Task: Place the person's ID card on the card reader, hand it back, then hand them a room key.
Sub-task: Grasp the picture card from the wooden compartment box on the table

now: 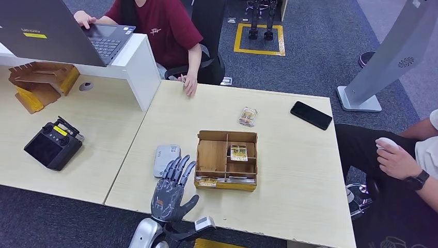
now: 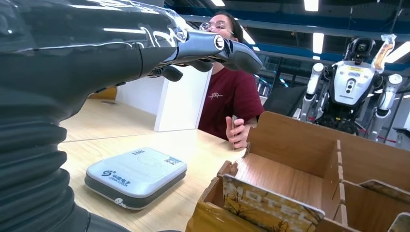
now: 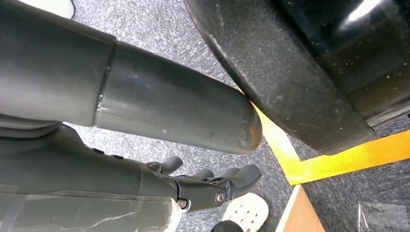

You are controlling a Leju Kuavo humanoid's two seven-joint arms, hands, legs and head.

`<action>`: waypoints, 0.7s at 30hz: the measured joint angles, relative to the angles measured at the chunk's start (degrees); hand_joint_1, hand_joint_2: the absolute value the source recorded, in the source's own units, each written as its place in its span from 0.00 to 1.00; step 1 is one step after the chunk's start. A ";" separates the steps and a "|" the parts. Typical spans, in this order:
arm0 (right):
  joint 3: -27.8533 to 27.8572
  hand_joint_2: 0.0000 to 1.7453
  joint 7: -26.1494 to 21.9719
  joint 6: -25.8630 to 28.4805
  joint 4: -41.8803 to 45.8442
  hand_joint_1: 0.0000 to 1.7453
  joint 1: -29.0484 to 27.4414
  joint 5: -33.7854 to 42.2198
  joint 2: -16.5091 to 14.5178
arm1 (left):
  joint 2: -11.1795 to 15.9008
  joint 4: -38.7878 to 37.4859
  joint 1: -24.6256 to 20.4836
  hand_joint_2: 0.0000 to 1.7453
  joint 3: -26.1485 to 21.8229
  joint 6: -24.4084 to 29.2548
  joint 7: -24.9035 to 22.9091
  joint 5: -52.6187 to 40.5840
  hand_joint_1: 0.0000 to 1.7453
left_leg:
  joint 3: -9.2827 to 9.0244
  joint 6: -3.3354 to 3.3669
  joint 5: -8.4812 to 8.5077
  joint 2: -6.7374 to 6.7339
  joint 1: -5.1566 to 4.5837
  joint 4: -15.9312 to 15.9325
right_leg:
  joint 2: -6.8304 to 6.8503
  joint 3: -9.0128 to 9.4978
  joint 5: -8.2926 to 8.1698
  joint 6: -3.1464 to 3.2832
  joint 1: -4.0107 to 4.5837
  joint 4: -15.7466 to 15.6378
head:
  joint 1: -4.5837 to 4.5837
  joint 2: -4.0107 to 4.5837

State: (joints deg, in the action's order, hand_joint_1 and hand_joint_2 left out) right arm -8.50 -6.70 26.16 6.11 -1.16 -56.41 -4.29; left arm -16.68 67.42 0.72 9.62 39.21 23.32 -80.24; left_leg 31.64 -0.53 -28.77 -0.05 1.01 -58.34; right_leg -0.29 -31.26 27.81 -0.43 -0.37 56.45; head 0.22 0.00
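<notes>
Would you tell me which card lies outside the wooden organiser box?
The card lying loose on the table beyond the box, near the black phone; the others sit in compartments.

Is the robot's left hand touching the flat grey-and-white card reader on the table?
Apart. The left wrist view shows the left hand raised well above the flat grey-and-white card reader, with open space and the background between them.

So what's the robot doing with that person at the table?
The robot's left hand is raised over the near edge of the table, fingers spread, holding nothing. It is between the grey card reader and the wooden box that has cards in it. The person in the red shirt across the table holds a card upright in one hand. The robot's right hand hangs down by the floor, empty. Nothing is on the reader yet.
</notes>
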 joint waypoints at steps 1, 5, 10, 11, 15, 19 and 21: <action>-0.11 0.00 0.04 -0.13 0.10 0.00 0.00 -0.06 0.02 | 0.00 -0.34 -0.12 1.00 0.00 0.00 -0.30 -0.15 0.00 | 0.00 0.00 0.00 0.00 0.00 0.00 | 0.00 0.00 0.00 0.00 0.00 0.00 | 0.00 0.00; -0.44 0.00 0.08 -0.55 0.36 0.00 0.01 -0.25 0.08 | 0.00 -1.57 -0.42 1.00 0.00 0.00 -1.14 -0.34 0.00 | 0.00 0.00 0.00 0.00 0.00 0.00 | -0.01 0.00 0.00 0.00 0.00 0.00 | 0.00 0.00; -0.72 0.00 0.08 -0.74 0.68 0.00 0.00 -0.39 0.17 | -0.02 -3.15 -1.08 1.00 0.00 0.00 -1.15 -0.27 0.00 | 0.00 0.00 0.00 -0.01 0.00 0.00 | -0.02 -0.01 0.00 0.00 0.00 0.00 | 0.00 0.00; -0.73 0.00 0.08 -0.75 0.74 0.00 0.00 -0.40 0.17 | -0.04 -3.43 -1.17 1.00 0.00 0.00 -1.11 -0.19 0.00 | -0.01 0.00 0.00 -0.01 0.00 0.00 | -0.02 -0.01 0.00 0.00 0.00 0.00 | 0.00 0.00; -0.77 0.00 0.09 -0.77 0.87 0.00 0.00 -0.43 0.18 | -0.17 -4.28 -1.33 1.00 0.00 0.00 -0.97 0.19 0.00 | -0.01 0.00 0.00 -0.01 0.00 -0.01 | -0.02 -0.01 0.00 0.00 0.00 0.00 | 0.01 0.00; -0.79 0.00 0.12 -0.81 1.06 0.00 0.00 -0.46 0.18 | -0.21 -4.63 -1.37 1.00 0.02 0.00 -0.72 0.69 0.00 | -0.02 0.00 0.00 -0.01 0.00 -0.01 | -0.03 -0.01 0.00 0.00 0.00 0.00 | 0.00 0.00; -0.79 0.00 0.12 -0.83 1.15 0.00 0.00 -0.46 0.18 | -0.23 -4.64 -1.37 1.00 0.07 0.00 -0.43 1.23 0.00 | -0.02 0.00 0.00 -0.01 0.00 -0.01 | -0.03 -0.01 0.00 0.00 0.00 0.00 | 0.01 0.00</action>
State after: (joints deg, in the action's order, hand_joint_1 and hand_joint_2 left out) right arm -9.29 -6.58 25.33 7.26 -1.16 -56.87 -4.11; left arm -16.91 62.77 -0.66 9.68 39.21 22.89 -79.01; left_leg 31.62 -0.53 -28.77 -0.06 1.01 -58.35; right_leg -0.32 -31.27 27.81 -0.43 -0.37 56.45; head 0.22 0.00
